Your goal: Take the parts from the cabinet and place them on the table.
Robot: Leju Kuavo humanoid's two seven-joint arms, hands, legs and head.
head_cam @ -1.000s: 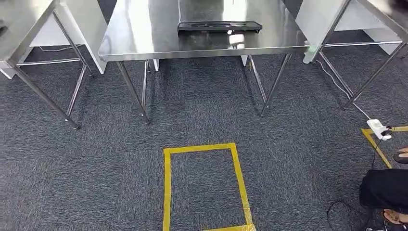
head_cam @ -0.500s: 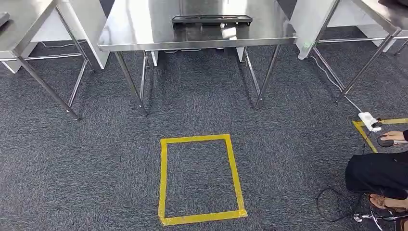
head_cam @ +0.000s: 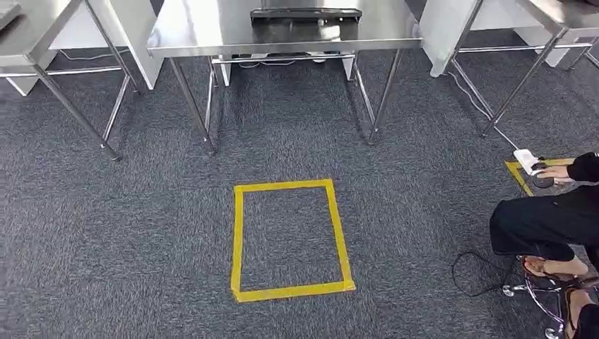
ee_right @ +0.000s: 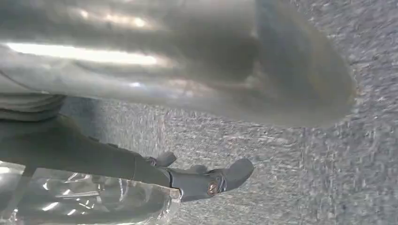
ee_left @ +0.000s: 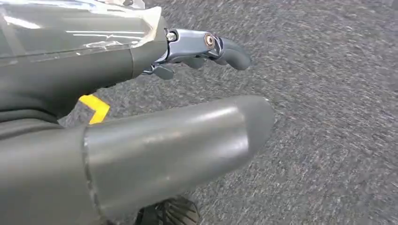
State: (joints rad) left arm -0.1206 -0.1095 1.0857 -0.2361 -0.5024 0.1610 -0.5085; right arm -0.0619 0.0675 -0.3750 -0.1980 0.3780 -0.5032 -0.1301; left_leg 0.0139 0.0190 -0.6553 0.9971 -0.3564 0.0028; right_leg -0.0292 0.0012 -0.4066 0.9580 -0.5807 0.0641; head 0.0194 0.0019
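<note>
Head view looks down at dark grey carpet (head_cam: 141,233) with a yellow tape rectangle (head_cam: 289,239) near the centre. Far centre stands a steel bench (head_cam: 212,32) on thin legs; a black tray (head_cam: 305,13) sits on its far part, contents too small to make out. Another steel bench (head_cam: 32,32) at far left, and a third (head_cam: 558,14) at far right, well apart from the middle one. White panels stand between the benches.

Right side: a seated person (head_cam: 544,226) in dark trousers, sandalled feet near a chair base; the person's hand (head_cam: 554,171) rests on a dark mouse-like item beside a white power strip (head_cam: 526,160) on the floor, next to a strip of yellow tape. A black cable (head_cam: 470,272) loops on the carpet near the person.

Left hand (ee_left: 141,140) hangs over the carpet, thick grey thumb straight out, darker fingers (ee_left: 220,47) extended and apart from it, nothing held; a bit of yellow tape shows behind it. Clear plastic wrap covers part of the hand.

Right hand (ee_right: 187,93) likewise over carpet, picture blurred, thumb extended, fingers (ee_right: 220,180) stretched out, nothing in it.

No cabinet parts identifiable apart from whatever lies in the tray on the centre bench.
</note>
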